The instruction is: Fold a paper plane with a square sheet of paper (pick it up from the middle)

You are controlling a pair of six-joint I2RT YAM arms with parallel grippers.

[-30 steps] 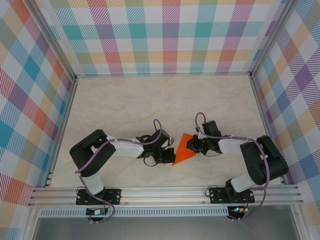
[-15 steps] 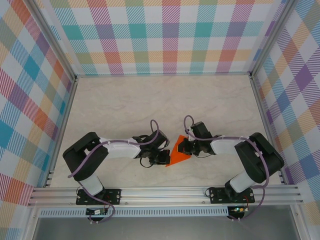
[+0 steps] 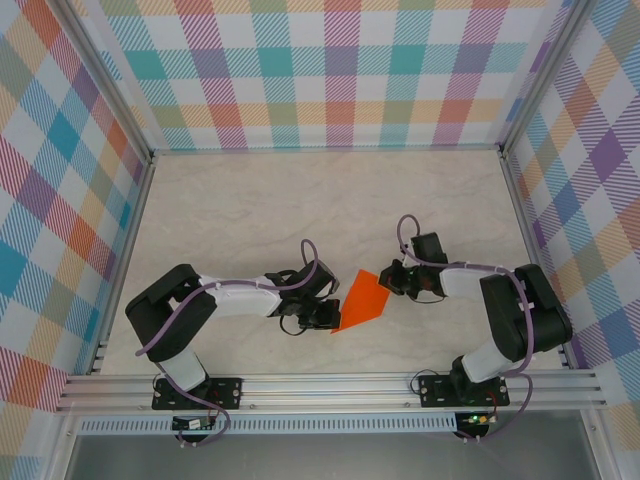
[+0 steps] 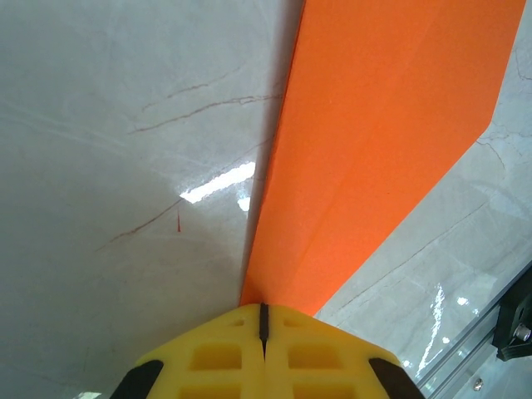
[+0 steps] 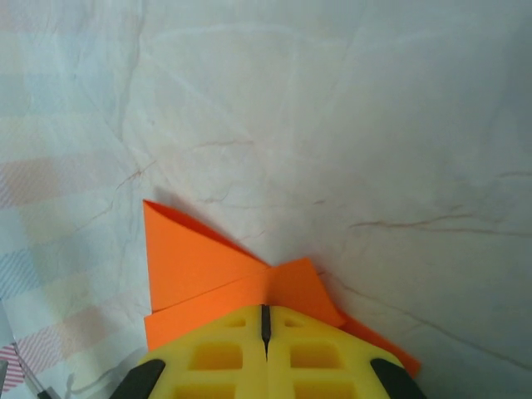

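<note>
Pale stone-patterned laminate, smooth and a little glossy with thin reddish veins, covers the table. Cloth-like walls with a pastel check pattern close it on three sides, and a ribbed aluminium rail runs along the 6 o'clock edge. Slightly towards 6 o'clock from the table's middle is the folded orange paper. It is matte and bright, and its outline is not square: it is a narrow, kite-like form with straight edges, and it tapers to a tip at its 7 o'clock end. From the left wrist camera the paper rises like a long wedge with one soft crease along its length. A shadow falls on the table along its 9 o'clock side, so this part seems lifted from the surface. The left gripper is at this tip, and its yellow, hollow-celled fingers are pressed together with the paper's point pinched in the seam. The right gripper is at the paper's 2 o'clock corner. Its yellow fingers are also closed, and the paper goes in behind them, showing overlapping triangular flaps with sharp creases.
</note>
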